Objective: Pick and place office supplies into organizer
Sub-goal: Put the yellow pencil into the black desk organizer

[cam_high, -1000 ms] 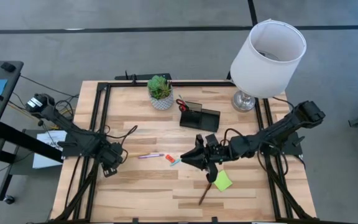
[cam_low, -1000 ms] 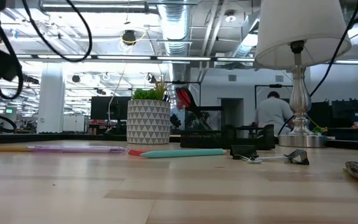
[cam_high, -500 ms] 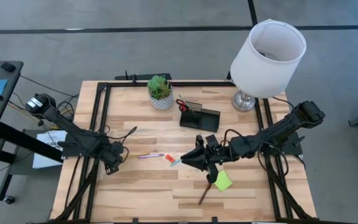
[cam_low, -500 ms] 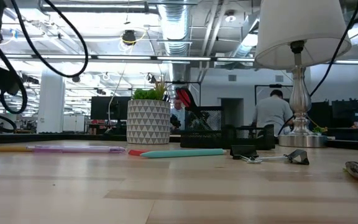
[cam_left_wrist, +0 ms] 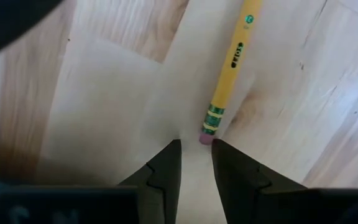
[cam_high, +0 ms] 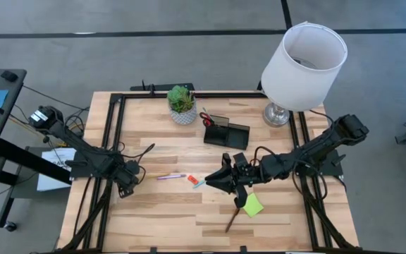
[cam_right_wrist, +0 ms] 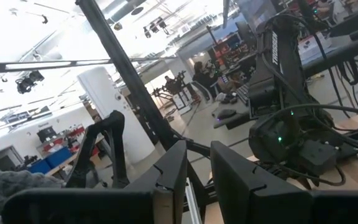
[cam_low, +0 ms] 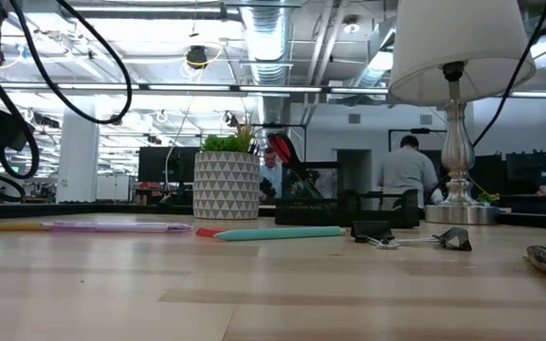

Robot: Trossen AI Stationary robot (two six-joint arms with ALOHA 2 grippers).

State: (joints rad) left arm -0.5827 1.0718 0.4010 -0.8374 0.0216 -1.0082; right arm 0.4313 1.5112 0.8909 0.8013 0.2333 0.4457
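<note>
High view: the left end effector [cam_high: 127, 186] sits low at the bench's [cam_high: 168, 212] left side. The right end effector [cam_high: 208, 183] waits near mid-bench, beside the teal pen [cam_high: 199, 184] and orange-red eraser [cam_high: 192, 180].

In the left wrist view, the left end effector's fingers [cam_left_wrist: 166, 165] are narrowly parted with bare bench in the gap. They pinch nothing. The yellow pencil [cam_left_wrist: 229, 68] lies flat on the bench straight ahead. Its pink eraser tip is just beyond the fingertips, nearer one finger than the middle of the gap. Its long axis runs away from the end effector with a slight slant, so the gap lies across the shaft, which suits a pinch. We judge the left arm much the nearer and the pencil its target. It would need to move forward along the shaft and centre the gap before pressing together.

The right wrist view looks out over the room. The right end effector's fingers there also show a narrow gap and hold nothing.

The black organizer [cam_high: 226, 132] stands at the back of the bench, well apart from the pencil, with the red-handled scissors [cam_high: 206, 118] already upright in it. The pink pen [cam_high: 171, 176], lime-green sticky-note pad [cam_high: 253, 205], brown pencil [cam_high: 231, 221] and black clips [cam_low: 373, 230] lie loose on the bench.

Writing: the pencil has black print and a green dot on the shaft, and green bands on the ferrule. We cannot read the print. No other labels are legible.
</note>
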